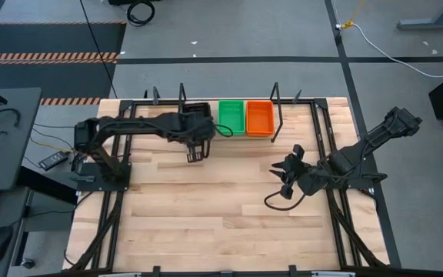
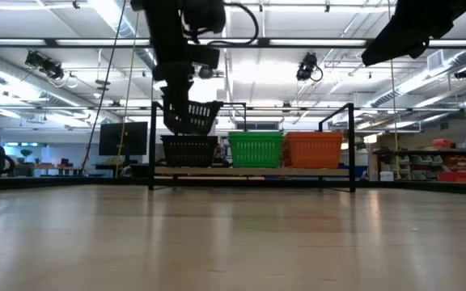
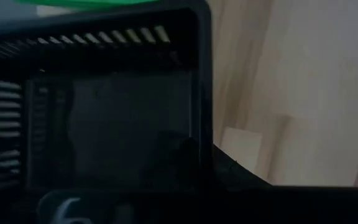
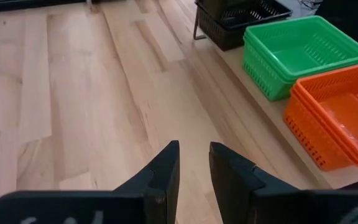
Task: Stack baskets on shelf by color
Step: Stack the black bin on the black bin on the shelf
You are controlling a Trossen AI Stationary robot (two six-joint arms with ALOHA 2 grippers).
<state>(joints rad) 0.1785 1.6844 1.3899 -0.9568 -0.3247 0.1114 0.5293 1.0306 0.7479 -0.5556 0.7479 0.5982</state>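
- You had the left gripper (image 1: 194, 137) out over the far-left end of the low pale wood shelf with thin black upright rods (image 1: 283, 138), jaws clamped on a small black plastic mesh basket (image 2: 191, 118).
- In the low view that held black basket hung tilted just above another black mesh basket (image 2: 188, 150) already sitting on the shelf board, not touching it as far as I could see. My guess is you held it there so it could come down square onto its own colour.
- The left wrist view was basically all dark mesh wall, so the basket sat right up against the fingers, gripped by its rim or wall. I couldn't tell which.
- The green plastic mesh baskets (image 4: 300, 53) sat nested mid-shelf, just beside the black pile, and the orange plastic mesh baskets (image 4: 337, 112) were nested just beside those toward the far-right end. That looked like one colour per slot, three abreast.
- Your right gripper (image 4: 194, 163) waited over the right side of the wooden tabletop (image 1: 206, 223), well apart from the shelf, jaws a narrow gap apart and holding nothing. It was probably parked there to stay out of the left arm's way.
- The tabletop carried no loose baskets, so the job looked nearly done.
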